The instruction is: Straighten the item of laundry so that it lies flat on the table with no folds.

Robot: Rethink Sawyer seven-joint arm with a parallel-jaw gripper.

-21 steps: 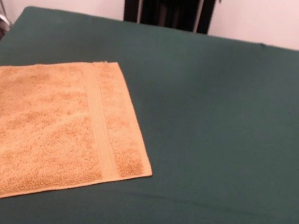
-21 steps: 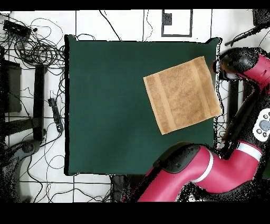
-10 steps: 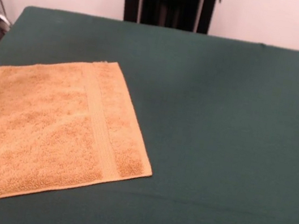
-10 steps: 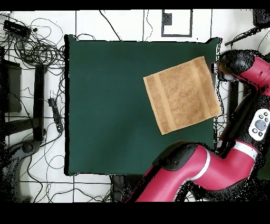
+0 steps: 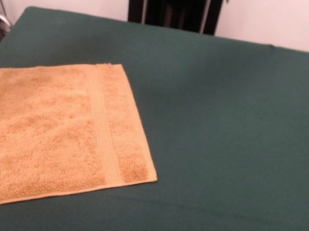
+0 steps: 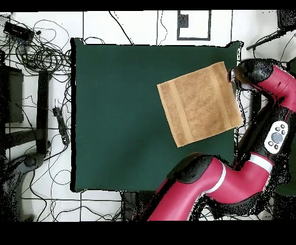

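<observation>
The item of laundry [image 5: 50, 134], an orange-tan terry towel with woven bands near two opposite edges, lies spread flat on the green table [image 5: 228, 134] at its left side, running off the picture's left edge. In the overhead view the towel [image 6: 199, 104] sits slightly rotated by the right edge of the table [image 6: 115, 115]. My gripper [image 6: 233, 75] shows only there, beneath the arm's dark end at the table's right edge, right by the towel's upper right corner. Its state is hidden by the arm.
The red arm [image 6: 231, 179] loops around the table's right side and lower right corner in the overhead view. Tangled cables [image 6: 34, 52] and dark equipment lie on the floor left of the table.
The arm's end has edged left, closer to the towel's upper right corner, and its elbow links have swung. The towel has not moved.
</observation>
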